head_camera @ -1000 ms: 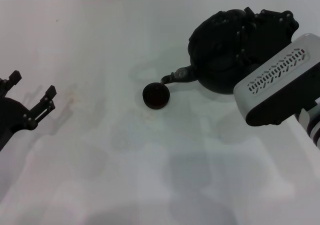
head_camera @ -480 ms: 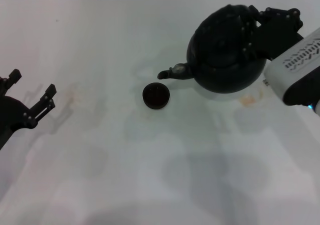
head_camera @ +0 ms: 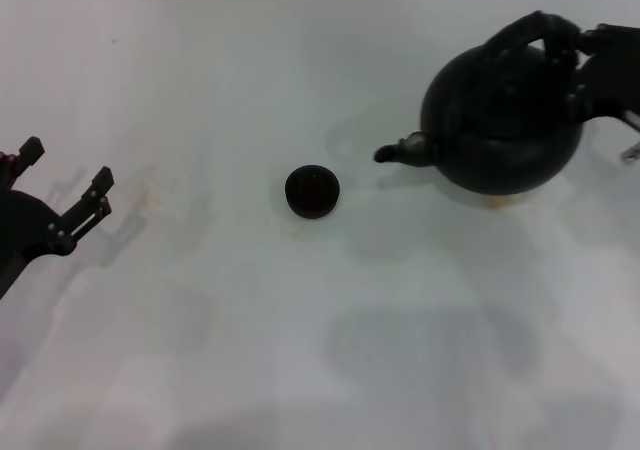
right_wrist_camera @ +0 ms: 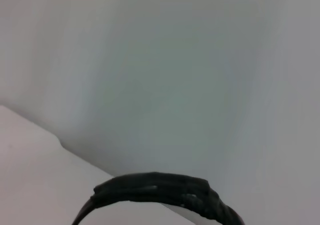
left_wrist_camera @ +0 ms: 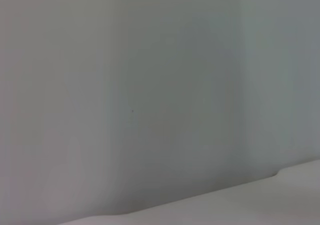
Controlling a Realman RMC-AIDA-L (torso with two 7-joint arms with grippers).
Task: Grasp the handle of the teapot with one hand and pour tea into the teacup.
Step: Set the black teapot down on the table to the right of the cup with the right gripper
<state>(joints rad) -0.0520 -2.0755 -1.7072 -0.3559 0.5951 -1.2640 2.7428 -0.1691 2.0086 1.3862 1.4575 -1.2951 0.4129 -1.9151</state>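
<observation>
Head view: right gripper (head_camera: 578, 55) at the far right edge clamps the arched handle (head_camera: 525, 32) of the round matte black teapot (head_camera: 500, 120), upright, spout toward the small dark teacup (head_camera: 312, 191), well apart. Left gripper (head_camera: 62, 192) rests at the left edge, fingers spread.

No readable text, label or number anywhere (all surfaces plain, unmarked).
</observation>
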